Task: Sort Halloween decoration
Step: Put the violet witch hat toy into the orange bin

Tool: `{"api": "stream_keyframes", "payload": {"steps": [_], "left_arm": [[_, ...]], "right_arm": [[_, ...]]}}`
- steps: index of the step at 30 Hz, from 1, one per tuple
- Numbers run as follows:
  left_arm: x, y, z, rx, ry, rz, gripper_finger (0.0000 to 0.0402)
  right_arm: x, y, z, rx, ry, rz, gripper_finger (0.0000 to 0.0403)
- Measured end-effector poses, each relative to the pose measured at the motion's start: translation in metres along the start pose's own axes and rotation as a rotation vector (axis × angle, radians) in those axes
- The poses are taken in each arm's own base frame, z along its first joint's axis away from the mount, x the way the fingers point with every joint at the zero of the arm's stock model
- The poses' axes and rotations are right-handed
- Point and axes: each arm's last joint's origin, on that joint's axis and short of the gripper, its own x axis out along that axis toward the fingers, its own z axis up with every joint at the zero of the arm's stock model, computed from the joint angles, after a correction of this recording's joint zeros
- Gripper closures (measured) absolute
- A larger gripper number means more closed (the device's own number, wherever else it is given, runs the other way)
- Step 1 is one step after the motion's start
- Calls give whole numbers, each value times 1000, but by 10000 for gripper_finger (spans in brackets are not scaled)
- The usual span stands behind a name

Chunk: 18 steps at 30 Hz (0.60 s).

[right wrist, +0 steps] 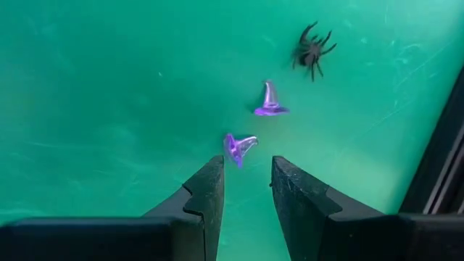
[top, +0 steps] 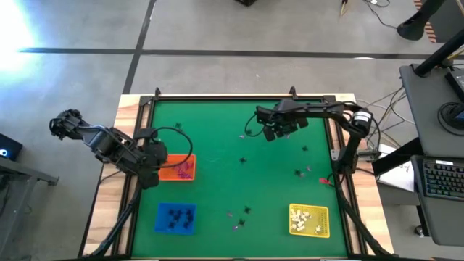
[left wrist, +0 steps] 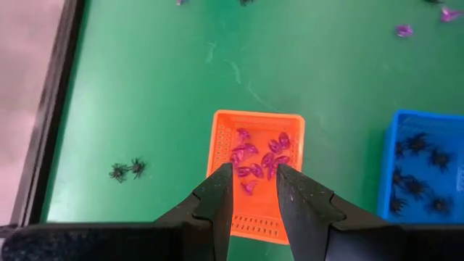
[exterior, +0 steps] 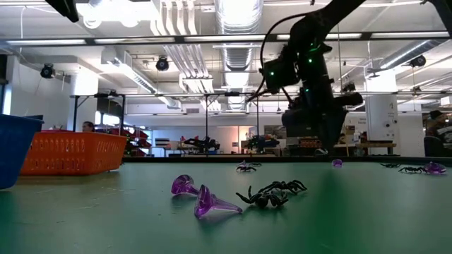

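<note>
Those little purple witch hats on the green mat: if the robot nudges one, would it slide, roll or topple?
Probably roll in a curve: the purple hat just ahead of the right gripper lies on its side, a cone with a flared brim. The other hat lies on its side too. Both seem stiff, light plastic, so the fingers could flick one away.

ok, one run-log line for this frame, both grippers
left gripper: open, empty, over orange tray | right gripper: open, empty, above purple hat on mat | phase: reaching for pick
</note>
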Motion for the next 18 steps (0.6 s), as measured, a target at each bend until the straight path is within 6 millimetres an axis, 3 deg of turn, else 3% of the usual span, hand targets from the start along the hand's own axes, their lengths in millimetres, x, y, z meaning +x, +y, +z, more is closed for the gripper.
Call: {"api": "stream_keyframes", "payload": {"steps": [18], "left_arm": [[0,1,0,-31,-6,21,312]], "right_arm": [[31,-3,-5,-4,65,32,296]]}}
